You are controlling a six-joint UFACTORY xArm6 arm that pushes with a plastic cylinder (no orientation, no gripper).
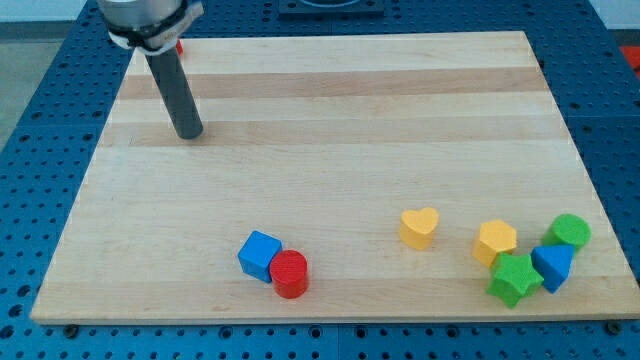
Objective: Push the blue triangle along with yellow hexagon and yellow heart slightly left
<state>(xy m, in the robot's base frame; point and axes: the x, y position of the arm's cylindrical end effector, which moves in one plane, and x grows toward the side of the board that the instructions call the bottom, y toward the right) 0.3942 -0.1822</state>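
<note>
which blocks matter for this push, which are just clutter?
Job: blue triangle, yellow hexagon, yellow heart, my tip far off at the view's upper left.
Clutter: green star, green cylinder, blue cube, red cylinder.

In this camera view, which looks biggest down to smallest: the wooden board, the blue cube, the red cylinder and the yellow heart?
1. Wooden board, by far the largest.
2. Blue cube, red cylinder and yellow heart look much alike in size; I would not rank them.

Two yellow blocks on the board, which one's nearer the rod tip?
The yellow heart block, alone left of the cluster. The yellow hexagon block lies further right, farther from my tip.
</note>
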